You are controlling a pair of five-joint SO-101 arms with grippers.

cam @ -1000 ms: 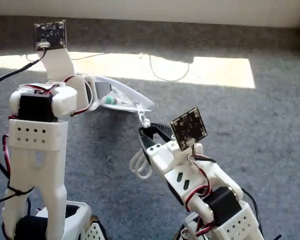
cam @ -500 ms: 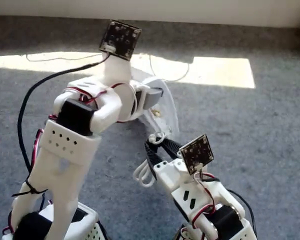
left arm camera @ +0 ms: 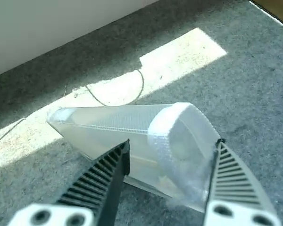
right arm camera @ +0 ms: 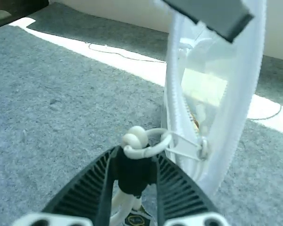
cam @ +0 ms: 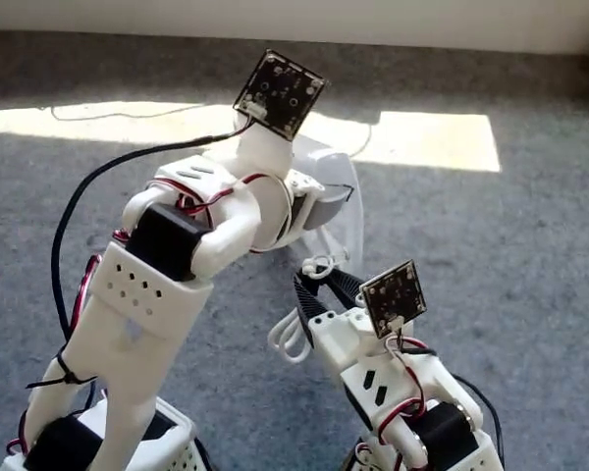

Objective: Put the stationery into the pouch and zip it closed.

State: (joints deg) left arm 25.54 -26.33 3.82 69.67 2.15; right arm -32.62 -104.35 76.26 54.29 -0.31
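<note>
Two arms work over the grey carpet (cam: 530, 294), and I think the job is more than half done. The left arm (cam: 177, 255) leans over the middle, and the right arm (cam: 393, 392) sits low beside it. Between them is the see-through pouch (left arm camera: 132, 127), held up so it stands tall on one end. The left gripper (left arm camera: 172, 145) has a finger on each side of the pouch's thick white end but does not squeeze it. The right gripper (right arm camera: 136, 155) is pinched closed on the little white cord (right arm camera: 140, 140) with a bead on it. That cord is tied to the zip slider (right arm camera: 203, 147), and it is pulled straight. Some small things (right arm camera: 194, 121) show inside the pouch, so the stationery looks packed away, but I cannot tell what they are. No pens or other bits lie on the carpet. What is left, I think, is pulling the slider along. I cannot tell how much of the zip is closed so far.
</note>
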